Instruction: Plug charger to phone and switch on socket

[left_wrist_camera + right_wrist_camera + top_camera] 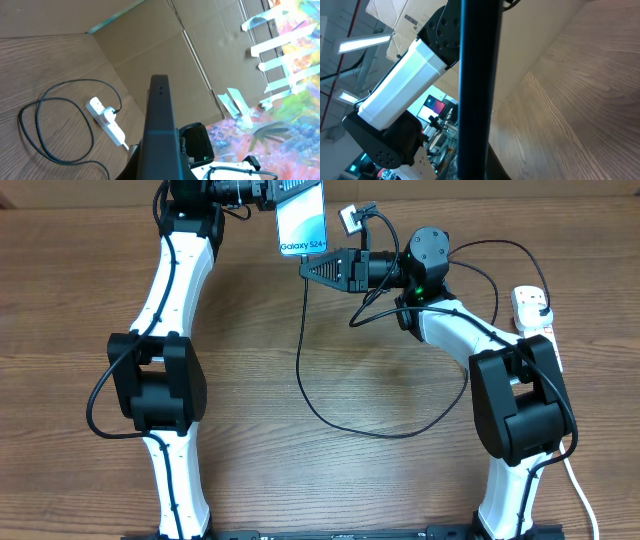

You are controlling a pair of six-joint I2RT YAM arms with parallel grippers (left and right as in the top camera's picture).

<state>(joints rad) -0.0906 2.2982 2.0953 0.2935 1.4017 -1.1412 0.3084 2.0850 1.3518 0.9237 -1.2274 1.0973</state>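
As seen from overhead, the left gripper point(285, 190) is clamped on the top end of the phone point(302, 220), which appears raised off the table point(300, 490) at its far edge, lit screen up. The phone's lower end faces the right gripper point(306, 268). That gripper is closed, its tip just below the phone's lower edge. The charger point(330, 418) leaves that tip, so the gripper appears to pinch the connector end, though the connector itself is too small to make out. The charger's lead drops in a wide loop across the wood and runs to the socket point(532, 307) at the right edge, passing beneath the right arm. The switch position cannot be read. Left wrist view: the phone point(160, 130) shows as a dark edge-on bar, with the socket point(106, 120) and the slack lead lying beyond it, before a cardboard wall point(165, 45) and tape strips point(280, 42). Right wrist view: a dark slim shape fills the centre, probably a cable close to the camera, and the port is not visible. Risks, as judged: a tilted or offset connector would scrape the port rim or push the phone askew in its clamp, and a tightened loop could drag the socket. The surface is bare wood-grain; the room beyond shows ceiling lights point(365, 42) and screens point(435, 106).
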